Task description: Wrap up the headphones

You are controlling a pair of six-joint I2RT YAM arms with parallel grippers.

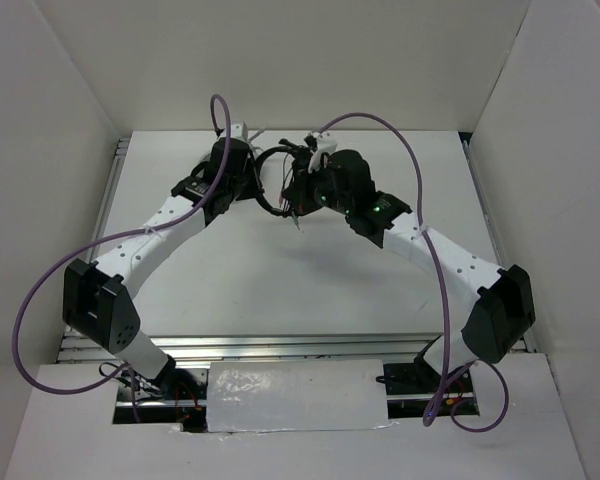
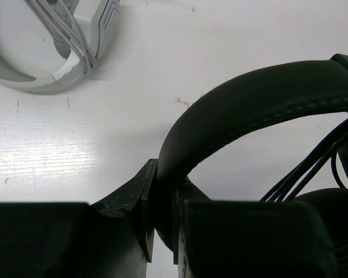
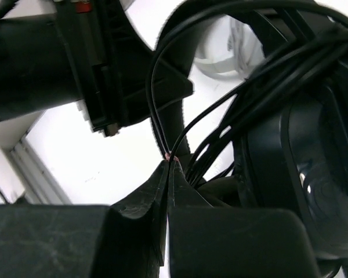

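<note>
Two arms reach out over the white table [image 1: 280,285] and meet at its far middle, making a wide arch. The left arm [image 1: 145,240] rises from its base to a black elbow out at the left edge. From there its white forearm runs inward and away. The right arm [image 1: 450,260] mirrors it, elbow out at the right, with a small green light [image 1: 378,208] glowing near its wrist. A purple lead [image 1: 444,300] loops loosely off each arm.

Between the two wrists sit the headphones [image 1: 270,180], black, at the far centre of the table. From above their shape is largely hidden by the wrists. Seen from the left wrist, the padded headband [image 2: 261,98] arches up and to the right. The left gripper [image 2: 162,200] is clamped on its lower end, a finger on each side of the band. A round earcup [image 3: 313,162] fills the right of the right wrist view, with several strands of the thin cable [image 3: 261,75] bunched against it. The right gripper [image 3: 169,168] has its fingers pressed together, nipping a single strand of that cable at the very tips. The strand rises from there in a loop. Near the headphones a second, grey-white pair with its cable wrapped round it lies flat on the table, apart from the headband.
</note>
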